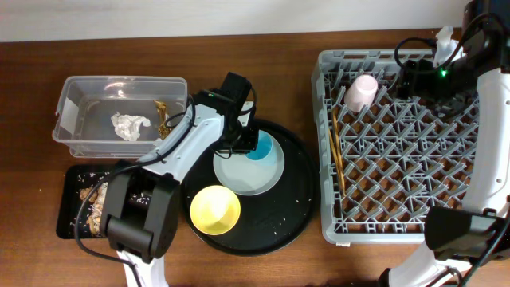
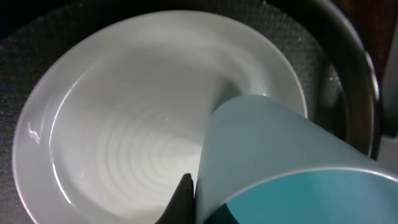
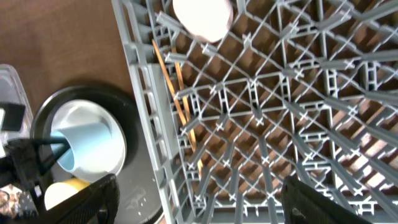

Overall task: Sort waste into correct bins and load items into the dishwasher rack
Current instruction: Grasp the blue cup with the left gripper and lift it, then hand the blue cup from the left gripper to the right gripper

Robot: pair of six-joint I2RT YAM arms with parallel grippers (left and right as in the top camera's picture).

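Left fingers (image 2: 180, 200) are closed on the wall of the small blue plastic cup (image 2: 280, 155), near its rim. One finger shows outside the wall; the other is hidden, probably inside the mouth. Cup is tilted, low over the pale grey-green round plate (image 1: 239, 171), which sits on the large round black tray (image 1: 295, 199). Cannot tell whether the cup's base touches the plate.

Right fingers (image 3: 93, 199) are spread wide, holding nothing, above the large square grey plastic dishwasher rack (image 1: 398, 183).

Handling, as judged: cup is light, thin-walled, stiff and smooth. A rim pinch may let it swing or slip, so it wants a firm bite and a slow carry. Unlikely to break if dropped. Plate looks glossy and slick, and only its edge offers a hold.

Around: round yellow bowl (image 1: 215, 209) on the same tray, just beside the plate. In the rack, small pink cup (image 1: 360, 92) sits in a corner and the thin wooden chopsticks (image 1: 336, 155) lie along the wall nearest the tray. On the brown wooden desk (image 1: 279, 48), the clear rectangular plastic tub (image 1: 72, 104) holds the crumpled white tissue (image 1: 129, 125) and shiny gold foil wrapper (image 1: 162, 115). The shallow black rectangular tray (image 1: 68, 187) holds brownish crumbly food scraps (image 1: 92, 203).

In the way: the rack's wall and upright pegs lie between cup and open slots. Pink cup and chopsticks take that edge, and the right arm hangs over the rack.
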